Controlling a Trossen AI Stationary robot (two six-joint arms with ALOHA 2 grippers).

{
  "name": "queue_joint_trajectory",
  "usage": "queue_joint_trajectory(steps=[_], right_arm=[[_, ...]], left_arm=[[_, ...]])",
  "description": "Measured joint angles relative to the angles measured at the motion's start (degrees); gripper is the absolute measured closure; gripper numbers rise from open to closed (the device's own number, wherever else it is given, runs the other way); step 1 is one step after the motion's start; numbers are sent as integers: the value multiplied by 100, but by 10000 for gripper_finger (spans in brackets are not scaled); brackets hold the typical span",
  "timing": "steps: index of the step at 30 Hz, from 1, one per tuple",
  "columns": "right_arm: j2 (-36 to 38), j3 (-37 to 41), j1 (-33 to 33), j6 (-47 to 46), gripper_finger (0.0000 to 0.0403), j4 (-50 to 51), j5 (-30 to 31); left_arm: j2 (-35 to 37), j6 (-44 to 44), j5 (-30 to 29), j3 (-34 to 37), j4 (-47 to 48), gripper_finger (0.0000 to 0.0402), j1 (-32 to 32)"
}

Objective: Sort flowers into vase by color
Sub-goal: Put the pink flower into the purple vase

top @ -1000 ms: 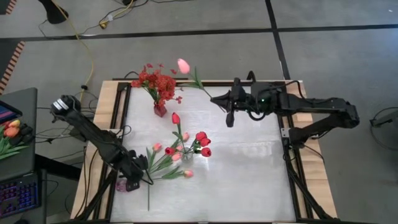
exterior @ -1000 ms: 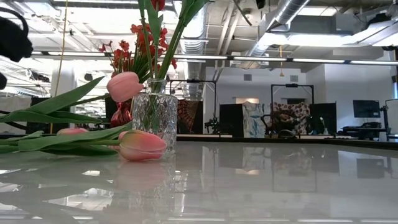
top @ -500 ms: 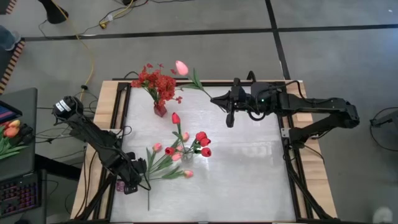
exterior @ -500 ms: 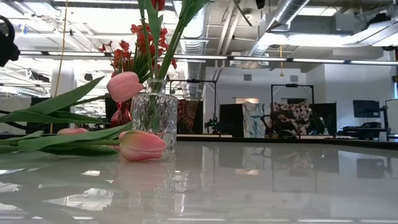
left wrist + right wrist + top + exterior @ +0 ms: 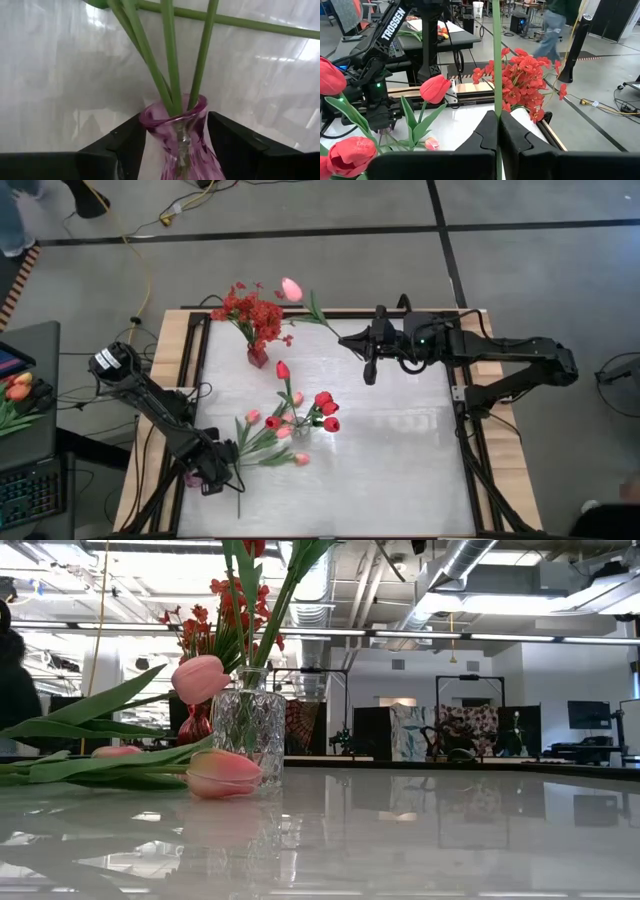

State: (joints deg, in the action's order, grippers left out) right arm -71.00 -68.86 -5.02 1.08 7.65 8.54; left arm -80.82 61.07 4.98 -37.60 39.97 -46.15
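My left gripper [image 5: 212, 477] is at the table's near left corner, half open around a purple glass vase [image 5: 176, 131] and closing. Four green stems [image 5: 169, 60] stick into its mouth, and their pink tulip buds [image 5: 284, 432] lie low over the table toward the middle. My right gripper [image 5: 346, 340] is near the far edge, shut on the stem of one pink tulip [image 5: 293, 287]. A clear glass vase [image 5: 300, 425] in the middle holds red tulips [image 5: 327, 411]. A small red vase [image 5: 257, 358] holds the bushy red spray [image 5: 255, 310]. My left gripper has the purple vase's neck [image 5: 150, 122], just below the flared mouth, between its two fingers [image 5: 125, 145], one on each side. The vase leans toward the table's middle, its stems running out nearly flat. Whether its base rests on the table cannot be seen. My right gripper pinches the pink tulip's stem [image 5: 496, 102] between its two shut fingers [image 5: 485, 130], near the stem's lower end. The fingers come level from the table's right. The stem runs on past them toward the far left, lifted clear, with the bud [image 5: 293, 287] beyond the far edge.
The table's right half [image 5: 400, 450] holds nothing. A side desk [image 5: 25, 410] left of the table carries more tulips [image 5: 18, 392]. The low view shows the clear vase [image 5: 250, 720] with pink buds [image 5: 226, 773] lying beside it. A person [image 5: 551, 25] walks in the room behind.
My left arm has come down a little to the purple vase, its elbow moving toward the table's near edge. The pink tulips in it have barely shifted. My right gripper and its tulip have kept still.
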Motion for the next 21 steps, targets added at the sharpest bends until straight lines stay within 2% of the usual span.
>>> queue_joint_trajectory(steps=[3, 8, 16, 21], right_arm=[[0, 0, 0, 0, 375, 1, 0], [0, -2, -2, -2, 375, 3, 0], [-2, -2, 2, -21, 375, 8, 0], [-2, -2, 2, -67, 375, 65, 0]], left_arm=[[60, 62, -129, 20, 17, 226, 0], [88, 67, -374, 25, 32, 296, -2], [128, 67, -888, 14, -24, 301, 2], [391, 126, -1303, 29, -24, 301, -6]])
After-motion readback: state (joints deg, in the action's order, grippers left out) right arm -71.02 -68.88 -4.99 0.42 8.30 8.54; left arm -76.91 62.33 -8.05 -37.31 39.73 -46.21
